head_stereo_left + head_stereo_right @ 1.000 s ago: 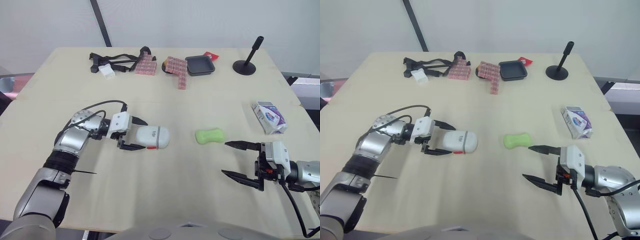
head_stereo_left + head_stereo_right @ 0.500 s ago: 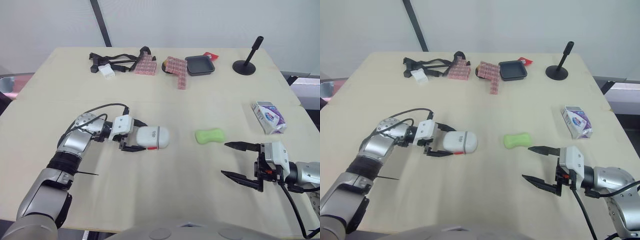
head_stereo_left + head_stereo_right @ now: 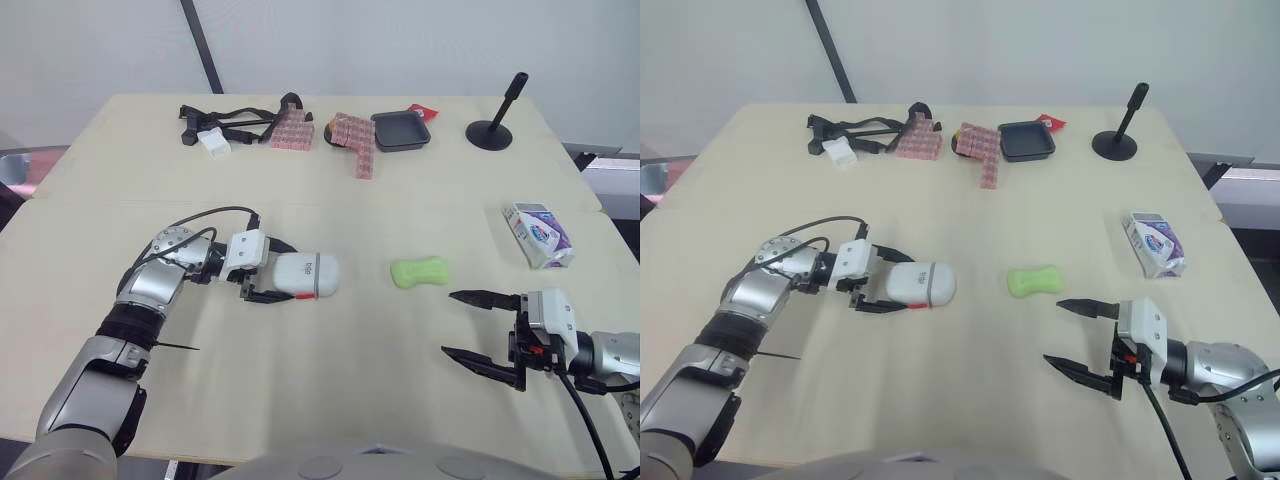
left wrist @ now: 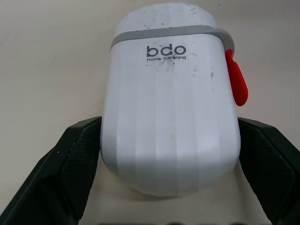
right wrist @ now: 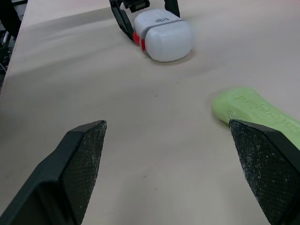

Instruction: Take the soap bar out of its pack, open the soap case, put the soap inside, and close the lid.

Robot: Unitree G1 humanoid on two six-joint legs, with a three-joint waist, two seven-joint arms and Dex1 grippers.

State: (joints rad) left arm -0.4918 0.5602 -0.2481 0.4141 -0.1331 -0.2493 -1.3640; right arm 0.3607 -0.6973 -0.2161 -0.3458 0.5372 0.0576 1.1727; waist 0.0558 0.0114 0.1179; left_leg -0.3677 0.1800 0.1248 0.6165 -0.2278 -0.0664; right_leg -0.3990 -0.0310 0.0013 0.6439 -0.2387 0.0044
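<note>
Table (image 3: 330,400): white soap case (image 3: 310,275), lid shut, lies left of centre, left gripper (image 3: 288,271) clamped on its sides. Right gripper (image 3: 449,322) spread wide, holding nothing. Pack (image 3: 538,235) at right edge. Green soap bar (image 3: 420,271) lies bare between case and pack

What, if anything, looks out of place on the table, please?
Nothing is spilled or broken. The green soap lies bare on the table, apart from its pack, while the white case rests, shut, in the left gripper.
</note>
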